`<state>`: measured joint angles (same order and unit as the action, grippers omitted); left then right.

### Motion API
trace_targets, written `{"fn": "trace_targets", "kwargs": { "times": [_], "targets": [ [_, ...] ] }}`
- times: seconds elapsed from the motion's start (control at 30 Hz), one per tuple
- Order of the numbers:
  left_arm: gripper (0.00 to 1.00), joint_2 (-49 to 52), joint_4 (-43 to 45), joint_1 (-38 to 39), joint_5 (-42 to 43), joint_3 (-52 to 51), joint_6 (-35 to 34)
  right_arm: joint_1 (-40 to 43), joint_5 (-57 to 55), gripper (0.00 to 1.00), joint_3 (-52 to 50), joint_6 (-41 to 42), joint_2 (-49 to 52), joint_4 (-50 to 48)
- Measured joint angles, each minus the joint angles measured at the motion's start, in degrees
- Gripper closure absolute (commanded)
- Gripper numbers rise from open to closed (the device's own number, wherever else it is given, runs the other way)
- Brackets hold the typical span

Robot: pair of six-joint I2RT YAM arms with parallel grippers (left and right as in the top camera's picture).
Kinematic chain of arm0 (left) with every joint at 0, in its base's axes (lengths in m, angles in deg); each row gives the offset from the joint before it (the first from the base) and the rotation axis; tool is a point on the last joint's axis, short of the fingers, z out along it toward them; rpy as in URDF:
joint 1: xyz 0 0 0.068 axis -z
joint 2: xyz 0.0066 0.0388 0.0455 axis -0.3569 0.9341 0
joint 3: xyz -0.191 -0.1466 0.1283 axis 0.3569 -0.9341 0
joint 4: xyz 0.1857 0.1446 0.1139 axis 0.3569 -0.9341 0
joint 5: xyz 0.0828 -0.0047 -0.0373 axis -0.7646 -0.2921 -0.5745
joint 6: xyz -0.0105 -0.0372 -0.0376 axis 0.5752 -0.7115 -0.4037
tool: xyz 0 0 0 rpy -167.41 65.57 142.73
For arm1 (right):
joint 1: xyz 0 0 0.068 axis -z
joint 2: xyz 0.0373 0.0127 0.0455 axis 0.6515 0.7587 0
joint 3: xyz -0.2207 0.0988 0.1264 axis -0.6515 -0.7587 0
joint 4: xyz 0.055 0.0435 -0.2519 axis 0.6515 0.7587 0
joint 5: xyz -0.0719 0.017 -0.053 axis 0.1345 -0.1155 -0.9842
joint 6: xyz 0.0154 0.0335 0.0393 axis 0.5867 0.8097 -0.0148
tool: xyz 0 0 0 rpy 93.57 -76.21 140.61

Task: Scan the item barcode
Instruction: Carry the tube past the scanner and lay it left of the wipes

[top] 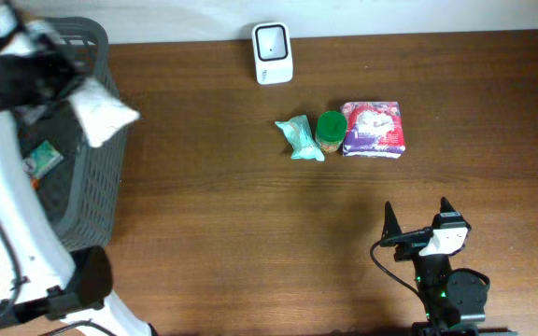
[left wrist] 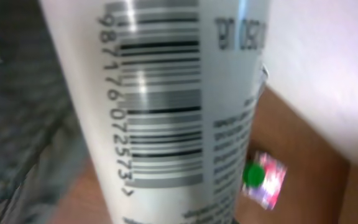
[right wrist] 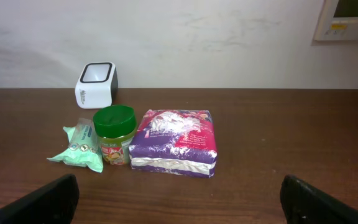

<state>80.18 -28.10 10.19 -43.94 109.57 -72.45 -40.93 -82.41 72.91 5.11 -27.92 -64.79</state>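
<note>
My left gripper (top: 75, 82) is blurred at the far left, above the basket, and is shut on a white packet (top: 106, 115). In the left wrist view the packet (left wrist: 160, 112) fills the frame, its black barcode (left wrist: 163, 106) facing the camera and hiding my fingers. The white barcode scanner (top: 273, 53) stands at the table's back edge, well to the right of the packet, and its dark window shows in the right wrist view (right wrist: 96, 84). My right gripper (top: 417, 220) is held still above the table near the front edge, open and holding nothing (right wrist: 188, 205).
A grey mesh basket (top: 96, 201) at the left holds a small green-labelled item (top: 41, 159). In front of the scanner sit a teal packet (top: 301, 138), a green-lidded jar (top: 331, 130) and a purple pack (top: 374, 129). Bare brown table lies between them and my right gripper.
</note>
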Motion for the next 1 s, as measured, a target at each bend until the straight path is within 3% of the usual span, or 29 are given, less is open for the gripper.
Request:
{"fn": "trace_targets", "kwargs": {
  "times": [0.2, 0.43, 0.73, 1.0],
  "targets": [
    [1.00, 1.09, 0.00, 12.04, -2.51, 0.02, 8.76, 0.00, 0.02, 0.01, 0.00, -0.02, 0.00, 0.00],
    [0.99, 11.41, -0.17, 23.67, -5.51, 0.02, 16.59, 0.00, 0.02, 0.01, 0.00, -0.02, 0.00, 0.00],
    [0.94, 26.40, 0.63, 31.63, -5.88, 0.00, 18.03, 0.00, 0.00, 0.01, 0.00, 0.00, 0.00, 0.00],
    [0.93, 34.97, 7.28, 34.56, -6.05, 0.00, 16.06, 0.00, 0.02, 0.01, 0.00, 0.02, 0.00, 0.00]
  ]
}}
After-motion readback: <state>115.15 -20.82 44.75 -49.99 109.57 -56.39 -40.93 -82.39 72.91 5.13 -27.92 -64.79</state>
